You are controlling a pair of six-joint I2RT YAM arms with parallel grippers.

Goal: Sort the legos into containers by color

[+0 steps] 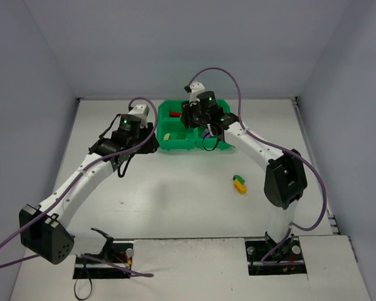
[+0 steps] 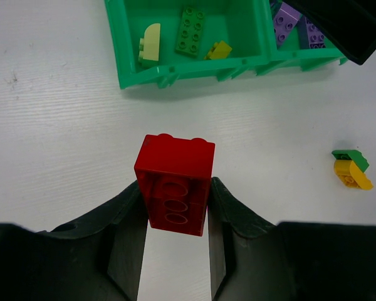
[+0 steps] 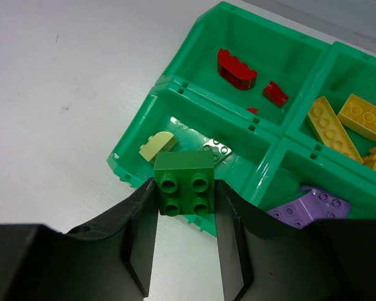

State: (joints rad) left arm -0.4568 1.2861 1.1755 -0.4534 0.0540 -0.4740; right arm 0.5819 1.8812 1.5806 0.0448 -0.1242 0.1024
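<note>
The left gripper (image 2: pixel 177 188) was partly closed, its jaws clamped on the long sides of a red brick (image 2: pixel 174 162). It held the brick over the table (image 1: pixel 175 207) near the front left corner of the green tray (image 1: pixel 175 146). The right gripper (image 3: pixel 185 188) was likewise narrowed onto a green four-stud brick (image 3: pixel 183 166), positioned above the tray's front left compartment. A green and yellow pair (image 1: pixel 239 184) lay on the table, apart from the tray's front right corner
</note>
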